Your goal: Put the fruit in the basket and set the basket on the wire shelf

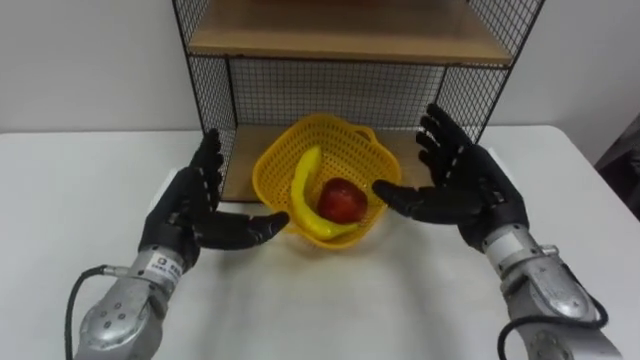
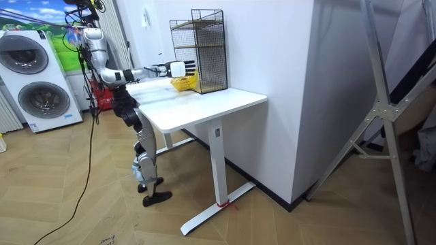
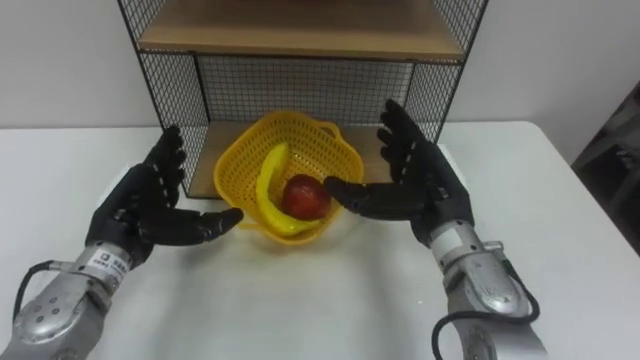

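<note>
**A:** So where's the fruit at?

**B:** Both pieces are in the basket [image 1: 272,162], the yellow mesh one. The banana [image 1: 300,190] curves down the left side and along the front. The apple [image 1: 342,200] is red and sits right against it, towards the right.

**A:** And the basket's on the shelf [image 1: 340,90]?

**B:** Kinda. It's at the mouth of the bottom level, with its back under the upper board [image 1: 350,35] and its front poking out over the table [image 1: 400,300]. Can't tell how much of it actually rests on the shelf's bottom board.

**A:** Are the hands holding it?

**B:** Nope, nothing gripped. The left hand [image 1: 187,215] is just left of the basket, fingers straight and spread, palm facing in. Its thumb tip is right at the front rim, but I can't tell if it's touching. The right hand [image 1: 470,190] mirrors it on the other side, also spread flat. Its thumb reaches over the right rim, close to the apple.

**A:** Where's the robot standing?

**B:** In the room view it's at the long side of the white table, leaning a bit with both arms stretched out at the shelf. The shelf is at the table's far side by the wall [image 2: 272,41]. There are washers [image 2: 24,75] off on the room view's left.
</note>
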`<state>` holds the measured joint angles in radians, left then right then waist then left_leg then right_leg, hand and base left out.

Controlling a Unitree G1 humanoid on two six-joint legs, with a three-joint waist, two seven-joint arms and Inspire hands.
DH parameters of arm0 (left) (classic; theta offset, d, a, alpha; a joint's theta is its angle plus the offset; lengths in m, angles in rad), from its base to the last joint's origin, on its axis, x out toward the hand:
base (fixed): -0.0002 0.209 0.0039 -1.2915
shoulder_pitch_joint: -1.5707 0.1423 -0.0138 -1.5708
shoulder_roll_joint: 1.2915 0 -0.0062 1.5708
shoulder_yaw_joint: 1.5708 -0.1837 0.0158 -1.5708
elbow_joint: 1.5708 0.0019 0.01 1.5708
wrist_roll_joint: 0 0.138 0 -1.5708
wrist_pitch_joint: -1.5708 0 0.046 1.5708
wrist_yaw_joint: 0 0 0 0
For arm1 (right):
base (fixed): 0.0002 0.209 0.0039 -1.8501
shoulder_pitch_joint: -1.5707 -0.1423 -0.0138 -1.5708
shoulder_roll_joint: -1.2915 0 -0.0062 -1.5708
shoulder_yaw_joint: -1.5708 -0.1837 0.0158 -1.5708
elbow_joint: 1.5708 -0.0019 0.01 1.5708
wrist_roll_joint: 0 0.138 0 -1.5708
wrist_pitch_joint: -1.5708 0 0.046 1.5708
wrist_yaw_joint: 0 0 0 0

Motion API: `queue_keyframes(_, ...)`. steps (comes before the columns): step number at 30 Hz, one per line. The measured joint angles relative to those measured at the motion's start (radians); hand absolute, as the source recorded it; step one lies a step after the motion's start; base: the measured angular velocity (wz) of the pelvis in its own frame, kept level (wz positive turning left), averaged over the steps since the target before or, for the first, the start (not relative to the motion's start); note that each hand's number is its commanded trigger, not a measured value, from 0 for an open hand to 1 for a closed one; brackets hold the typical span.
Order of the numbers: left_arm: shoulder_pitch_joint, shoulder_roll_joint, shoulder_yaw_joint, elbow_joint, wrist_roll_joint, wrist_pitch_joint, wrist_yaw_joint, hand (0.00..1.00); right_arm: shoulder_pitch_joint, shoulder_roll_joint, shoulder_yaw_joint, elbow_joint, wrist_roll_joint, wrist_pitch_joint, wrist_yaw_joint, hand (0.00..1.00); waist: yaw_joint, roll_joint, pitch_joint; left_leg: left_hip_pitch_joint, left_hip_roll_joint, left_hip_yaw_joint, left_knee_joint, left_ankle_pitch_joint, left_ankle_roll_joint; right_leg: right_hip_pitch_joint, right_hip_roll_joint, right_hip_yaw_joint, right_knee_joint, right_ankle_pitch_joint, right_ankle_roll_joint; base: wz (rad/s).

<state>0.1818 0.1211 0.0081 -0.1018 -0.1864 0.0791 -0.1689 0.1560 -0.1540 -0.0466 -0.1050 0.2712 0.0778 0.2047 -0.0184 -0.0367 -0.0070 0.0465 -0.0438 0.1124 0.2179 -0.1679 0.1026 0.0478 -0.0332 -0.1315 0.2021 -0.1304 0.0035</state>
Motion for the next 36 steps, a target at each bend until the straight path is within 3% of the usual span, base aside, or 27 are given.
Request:
queue_keyframes(3, 0.057, -0.001, 0.005, -0.021, -0.024, -0.045, 0.006, 0.0, 0.048, 0.001, -0.001, -0.009, -0.008, -0.038, -0.006, 0.0, 0.003, 0.001, -0.0019, -0.001, 0.002, 0.015, -0.009, 0.0, 0.0, -0.015, 0.0, 0.012, 0.004, 0.001, 0.0, -0.16)
queue_keyframes(7, 0.14, -0.015, 0.071, -0.057, -0.068, -0.112, 0.037, 0.0, 0.137, 0.004, -0.057, -0.054, -0.007, -0.094, -0.04, 0.0, 0.018, 0.006, 0.0003, -0.013, 0.004, 0.022, -0.013, -0.003, -0.005, -0.028, 0.006, 0.018, 0.0, 0.005, 0.0, -0.09)
queue_keyframes(9, 0.173, -0.034, 0.132, -0.06, -0.109, -0.172, 0.104, 0.0, 0.175, 0.013, -0.112, -0.054, -0.015, -0.137, -0.084, 0.0, 0.021, 0.009, 0.0015, -0.017, 0.004, 0.021, -0.012, -0.003, -0.004, -0.031, 0.006, 0.016, 0.0, 0.006, -0.002, 0.02)
queue_keyframes(12, 0.182, -0.039, 0.205, -0.078, -0.129, -0.21, 0.199, 0.0, 0.199, 0.014, -0.173, -0.057, -0.041, -0.168, -0.155, 0.0, 0.026, 0.012, 0.0016, -0.014, 0.004, 0.02, -0.013, -0.004, -0.007, -0.03, 0.006, 0.016, 0.001, 0.005, -0.001, 0.0)
queue_keyframes(15, 0.183, -0.04, 0.344, -0.129, -0.125, -0.259, 0.33, 0.0, 0.209, 0.013, -0.275, -0.094, -0.05, -0.196, -0.28, 0.0, 0.035, 0.017, 0.0032, -0.016, 0.003, 0.019, -0.014, -0.004, -0.007, -0.03, 0.007, 0.017, 0.002, 0.006, -0.002, 0.0)
queue_keyframes(17, 0.182, -0.03, 0.479, -0.184, -0.123, -0.308, 0.455, 0.0, 0.218, 0.001, -0.388, -0.128, -0.059, -0.251, -0.409, 0.0, 0.049, 0.025, 0.0075, -0.017, 0.003, 0.019, -0.013, -0.004, -0.007, -0.034, 0.006, 0.018, 0.002, 0.006, -0.002, 0.0)
queue_keyframes(18, 0.182, -0.027, 0.514, -0.198, -0.125, -0.321, 0.49, 0.0, 0.217, -0.002, -0.418, -0.137, -0.059, -0.263, -0.442, 0.0, 0.052, 0.027, 0.0083, -0.018, 0.003, 0.02, -0.013, -0.004, -0.007, -0.035, 0.006, 0.02, 0.003, 0.005, -0.002, 0.0)
queue_keyframes(20, 0.19, -0.023, 0.663, -0.243, -0.128, -0.374, 0.63, 0.0, 0.218, -0.036, -0.541, -0.154, -0.058, -0.311, -0.569, 0.0, 0.053, 0.033, 0.0052, -0.024, 0.001, 0.019, -0.013, -0.005, -0.007, -0.045, 0.003, 0.019, 0.008, -0.003, 0.009, 0.0)
queue_keyframes(21, 0.193, -0.021, 0.699, -0.251, -0.131, -0.385, 0.67, 0.0, 0.219, -0.047, -0.571, -0.161, -0.058, -0.313, -0.605, 0.0, 0.053, 0.035, 0.0055, -0.025, 0.0, 0.019, -0.014, -0.005, -0.007, -0.047, 0.003, 0.02, 0.011, -0.005, 0.01, 0.0)
queue_keyframes(24, 0.221, 0.038, 0.866, -0.261, -0.225, -0.409, 0.856, 0.0, 0.223, -0.078, -0.716, -0.189, -0.015, -0.35, -0.793, 0.0, 0.053, 0.036, 0.005, -0.027, -0.005, 0.017, -0.014, -0.004, -0.007, -0.065, -0.002, 0.021, 0.051, -0.021, 0.002, 0.01)
queue_keyframes(26, 0.256, 0.053, 0.933, -0.25, -0.288, -0.418, 0.922, 0.0, 0.244, -0.079, -0.773, -0.185, 0.02, -0.353, -0.866, 0.0, 0.05, 0.027, 0.0064, -0.026, -0.005, 0.016, -0.016, -0.004, -0.009, -0.067, -0.009, 0.017, 0.055, -0.03, 0.007, 0.0)
queue_keyframes(29, 0.295, 0.085, 1.024, -0.103, -0.455, -0.435, 1.007, 0.0, 0.298, -0.096, -0.862, -0.117, 0.162, -0.366, -0.963, 0.0, 0.053, 0.035, 0.003, -0.039, -0.004, 0.019, -0.015, -0.003, -0.012, -0.08, -0.009, 0.022, 0.058, -0.033, 0.006, -0.01)
queue_keyframes(31, 0.321, 0.1, 1.046, -0.001, -0.58, -0.437, 1.053, 0.0, 0.319, -0.11, -0.889, 0.012, 0.252, -0.368, -1.018, 0.0, 0.049, 0.026, -0.0019, -0.054, -0.003, 0.019, -0.014, -0.002, -0.014, -0.094, -0.01, 0.019, 0.061, -0.035, 0.002, -0.02)
queue_keyframes(33, 0.343, 0.108, 1.038, 0.11, -0.722, -0.436, 1.08, 0.0, 0.33, -0.113, -0.887, 0.137, 0.367, -0.365, -1.062, 0.0, 0.051, 0.022, -0.0038, -0.074, -0.003, 0.021, -0.008, -0.002, -0.014, -0.116, -0.012, 0.019, 0.073, -0.038, -0.004, 0.0)
queue_keyframes(35, 0.34, 0.129, 1.009, 0.335, -0.944, -0.432, 1.082, 0.0, 0.337, -0.113, -0.887, 0.304, 0.602, -0.357, -1.067, 0.0, 0.051, 0.029, -0.0078, -0.099, -0.004, 0.021, -0.002, -0.002, -0.014, -0.138, -0.014, 0.016, 0.075, -0.037, -0.005, 0.0)
queue_keyframes(36, 0.339, 0.134, 1.0, 0.393, -0.98, -0.43, 1.08, 0.0, 0.337, -0.113, -0.887, 0.359, 0.666, -0.354, -1.063, 0.0, 0.049, 0.03, -0.0091, -0.101, -0.004, 0.019, -0.001, -0.003, -0.014, -0.138, -0.014, 0.014, 0.073, -0.037, -0.005, 0.08)
